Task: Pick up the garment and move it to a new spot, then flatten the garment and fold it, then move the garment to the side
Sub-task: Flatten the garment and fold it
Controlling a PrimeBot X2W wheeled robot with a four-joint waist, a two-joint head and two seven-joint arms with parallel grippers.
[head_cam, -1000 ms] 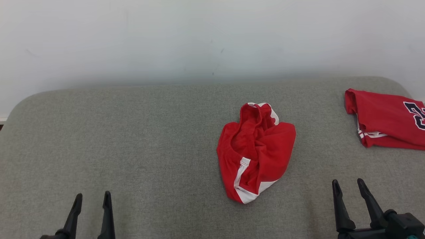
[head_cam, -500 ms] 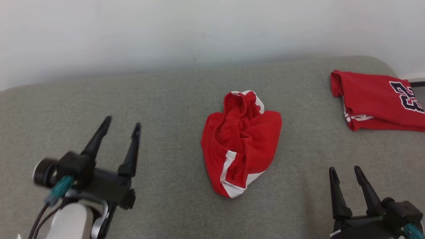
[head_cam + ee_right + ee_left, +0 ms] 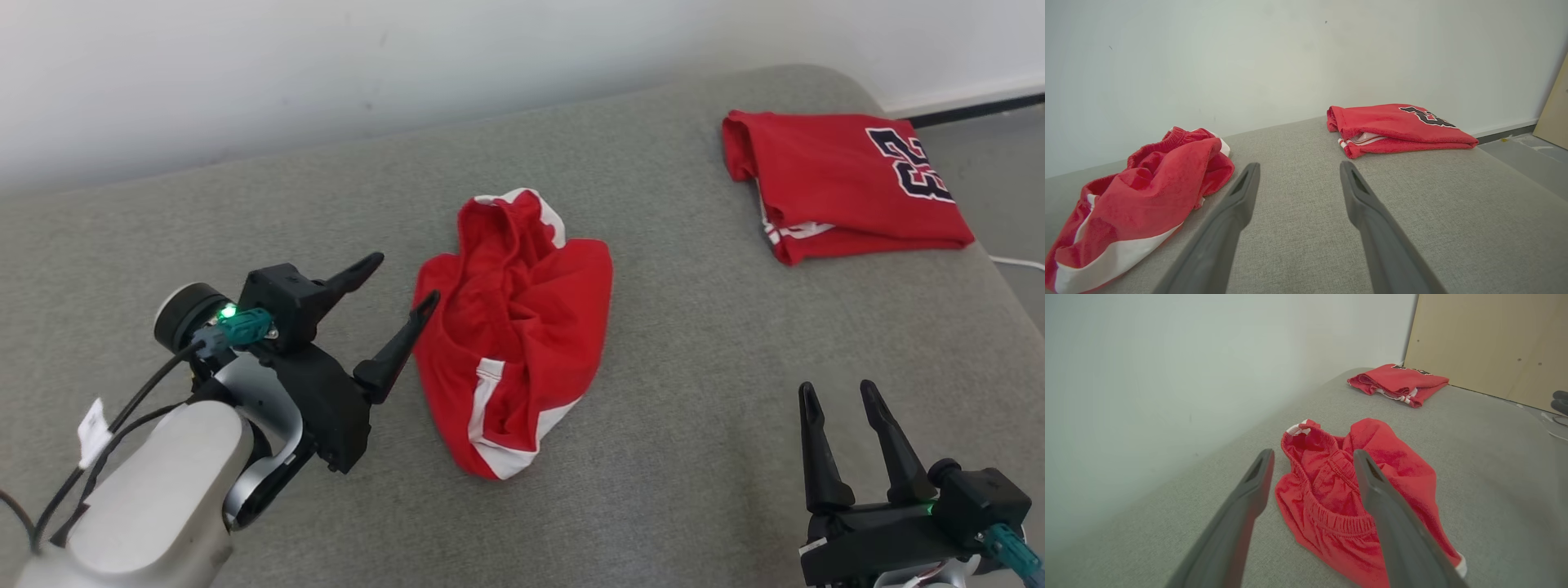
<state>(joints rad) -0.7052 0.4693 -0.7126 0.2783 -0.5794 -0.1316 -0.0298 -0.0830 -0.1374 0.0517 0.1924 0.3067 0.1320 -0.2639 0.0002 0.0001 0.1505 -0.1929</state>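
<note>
The left gripper point(image 3: 406, 278) hovers at the left edge of the garment point(image 3: 522, 327), its jaws spread wide and holding nothing. The garment, crumpled red shorts with white trim, lies mid-way along the grey bench point(image 3: 694, 367). Right of the garment and nearer the robot, the right gripper point(image 3: 837, 388) has its jaws wide and empty. Farther right, towards the wall, lies a folded red jersey point(image 3: 841, 180).
</note>
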